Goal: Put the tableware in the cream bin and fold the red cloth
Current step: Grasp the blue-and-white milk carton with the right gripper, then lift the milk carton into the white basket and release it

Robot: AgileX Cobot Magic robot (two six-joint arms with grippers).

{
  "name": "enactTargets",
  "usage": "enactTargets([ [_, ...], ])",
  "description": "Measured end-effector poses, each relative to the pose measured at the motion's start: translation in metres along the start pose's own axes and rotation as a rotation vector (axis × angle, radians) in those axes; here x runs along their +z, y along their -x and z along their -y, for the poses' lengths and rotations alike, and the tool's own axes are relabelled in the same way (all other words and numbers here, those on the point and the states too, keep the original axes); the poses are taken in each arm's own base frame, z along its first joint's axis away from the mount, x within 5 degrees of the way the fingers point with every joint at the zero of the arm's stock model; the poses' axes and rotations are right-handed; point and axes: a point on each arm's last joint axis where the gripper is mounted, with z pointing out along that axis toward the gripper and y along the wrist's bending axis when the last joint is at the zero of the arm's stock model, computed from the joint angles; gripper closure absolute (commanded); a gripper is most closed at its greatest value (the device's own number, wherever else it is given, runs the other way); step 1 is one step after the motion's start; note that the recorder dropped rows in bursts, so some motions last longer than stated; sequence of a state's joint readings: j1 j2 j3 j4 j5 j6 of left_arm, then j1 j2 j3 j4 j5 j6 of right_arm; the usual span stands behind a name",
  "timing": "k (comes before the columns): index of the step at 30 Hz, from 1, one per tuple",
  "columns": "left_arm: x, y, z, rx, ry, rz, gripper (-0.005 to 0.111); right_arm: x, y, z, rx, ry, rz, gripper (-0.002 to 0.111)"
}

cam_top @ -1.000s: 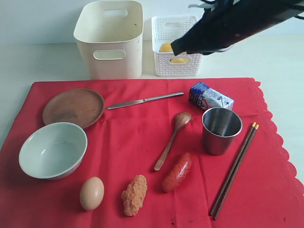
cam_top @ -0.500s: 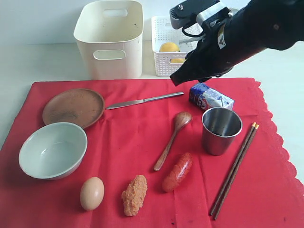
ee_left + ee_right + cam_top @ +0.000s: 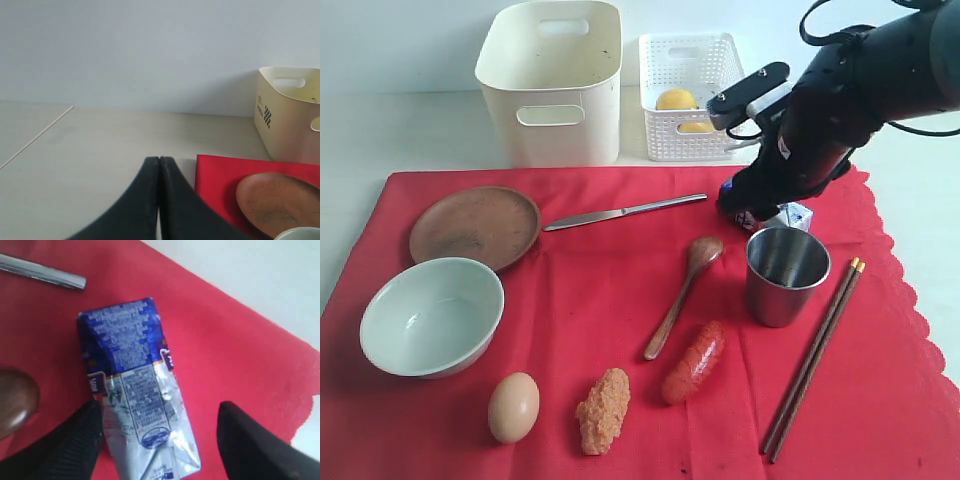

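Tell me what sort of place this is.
Likely a staged test tabletop, not a real dining room: a pale table against a blank wall, a red cloth laid with a bowl and egg, a cream bin behind.

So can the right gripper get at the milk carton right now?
Probably yes: the right gripper is open just above the carton, a finger on either side of one end, nothing between.

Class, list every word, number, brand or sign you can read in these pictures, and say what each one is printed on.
No text here can be quoted as it reads.
On the carton: rows of white print on its blue and silver faces, too blurred to read.
On the bin: a label with a chequered mark and a line of tiny print, too small to read.
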State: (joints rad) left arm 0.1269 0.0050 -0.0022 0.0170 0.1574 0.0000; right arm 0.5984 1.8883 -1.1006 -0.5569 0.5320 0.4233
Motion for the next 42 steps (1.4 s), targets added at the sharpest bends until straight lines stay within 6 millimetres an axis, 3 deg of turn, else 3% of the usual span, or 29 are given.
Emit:
enactTargets([
  [6,0.0,0.0,0.0,0.0,0.0,0.0,0.106,0.027,0.0,0.003,0.008,0.114,-0.059,0.045],
  [10,0.0,0.0,0.0,0.0,0.0,0.0,0.106,0.037,0.003,-0.001,-0.021,0.153,-0.069,0.052],
  [22,0.0,0.0,0.0,0.0,0.0,0.0,0.106,0.041,0.008,-0.003,-0.017,0.168,-0.031,0.108],
  [33,0.0,0.0,0.0,0.0,0.0,0.0,0.106,0.038,0.012,-0.003,0.023,0.179,0.004,0.108],
  [42,0.0,0.0,0.0,0.0,0.0,0.0,0.106,-0.015,0.029,0.011,0.07,0.175,0.14,0.108],
])
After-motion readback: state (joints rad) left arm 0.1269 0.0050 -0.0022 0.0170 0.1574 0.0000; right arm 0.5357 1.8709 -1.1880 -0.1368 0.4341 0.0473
